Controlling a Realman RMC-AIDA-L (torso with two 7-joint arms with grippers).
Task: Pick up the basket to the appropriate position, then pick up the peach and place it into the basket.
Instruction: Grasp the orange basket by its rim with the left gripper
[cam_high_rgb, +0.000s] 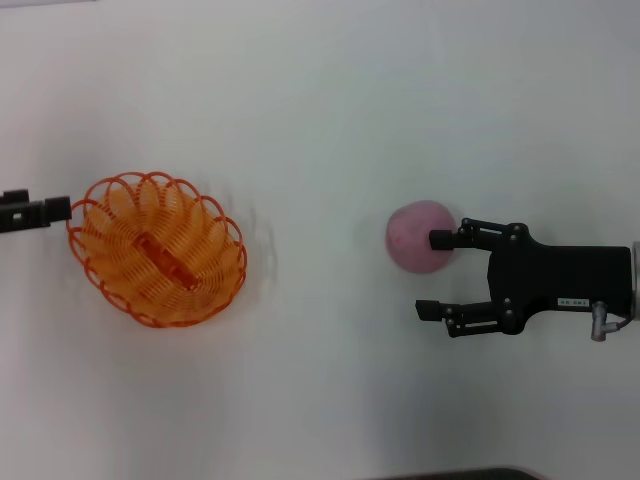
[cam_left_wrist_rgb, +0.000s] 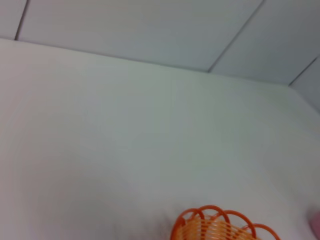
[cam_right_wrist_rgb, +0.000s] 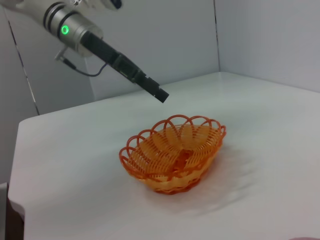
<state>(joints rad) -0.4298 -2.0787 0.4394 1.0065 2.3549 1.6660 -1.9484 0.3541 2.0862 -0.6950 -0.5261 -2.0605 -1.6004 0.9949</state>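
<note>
Bright, even light floods the white surface (cam_high_rgb: 320, 100), washing it out in the head view. Shadows are faint: a soft smudge beside the basket (cam_high_rgb: 158, 250) and another beneath it in the right wrist view. The peach (cam_high_rgb: 420, 236) looks soft-edged, and the left wrist view is hazy throughout.

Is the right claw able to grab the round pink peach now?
Not yet. The right claw is open beside the round pink peach, one finger at it, with nothing between; it needs shifting to straddle it.
</note>
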